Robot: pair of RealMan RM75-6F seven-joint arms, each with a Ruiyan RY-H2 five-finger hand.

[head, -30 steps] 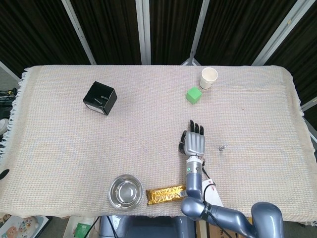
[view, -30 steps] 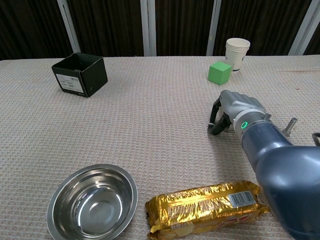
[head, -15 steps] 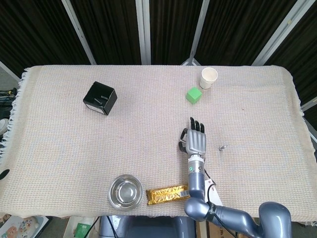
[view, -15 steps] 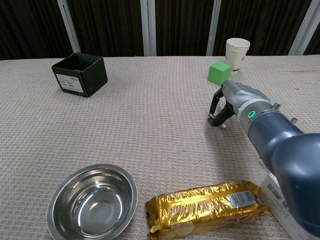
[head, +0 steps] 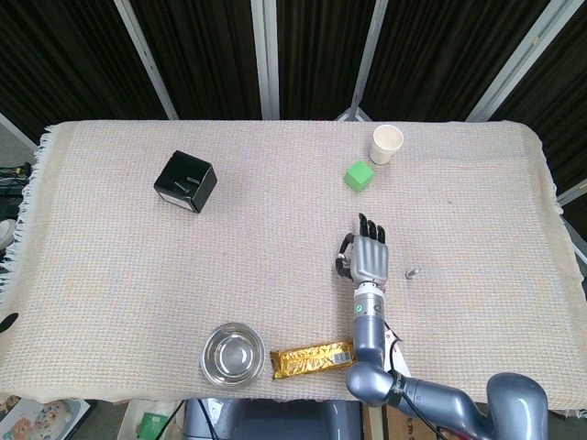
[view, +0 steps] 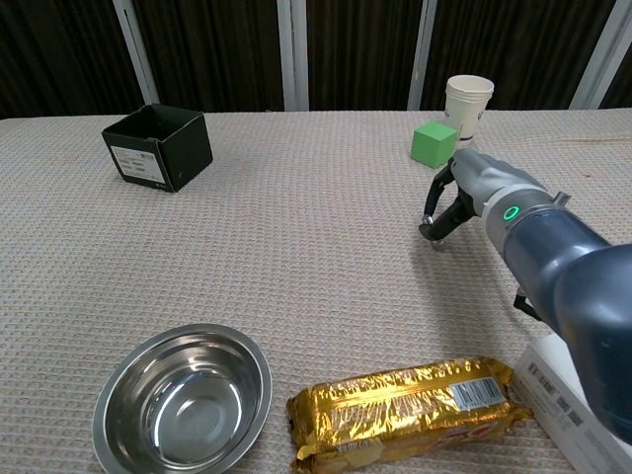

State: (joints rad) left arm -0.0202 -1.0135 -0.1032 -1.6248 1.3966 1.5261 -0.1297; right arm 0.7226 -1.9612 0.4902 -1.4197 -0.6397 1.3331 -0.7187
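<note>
Right hand [head: 371, 258] hovers right of frame centre, fingers [view: 440, 209] spread, holding a small metal piece, below the green cube [head: 359, 176]; another small metal piece [head: 413, 272] lies just right.

Grey right hand [head: 371, 259], dark fingertips, seemingly green-lit wrist.

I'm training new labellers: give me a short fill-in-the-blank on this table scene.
1. The cube beside the paper cup is ____.
2. The gold snack packet lies to the right of the steel ____.
3. The only hand showing is the robot's ____ one.

Missing words: green; bowl; right
</note>
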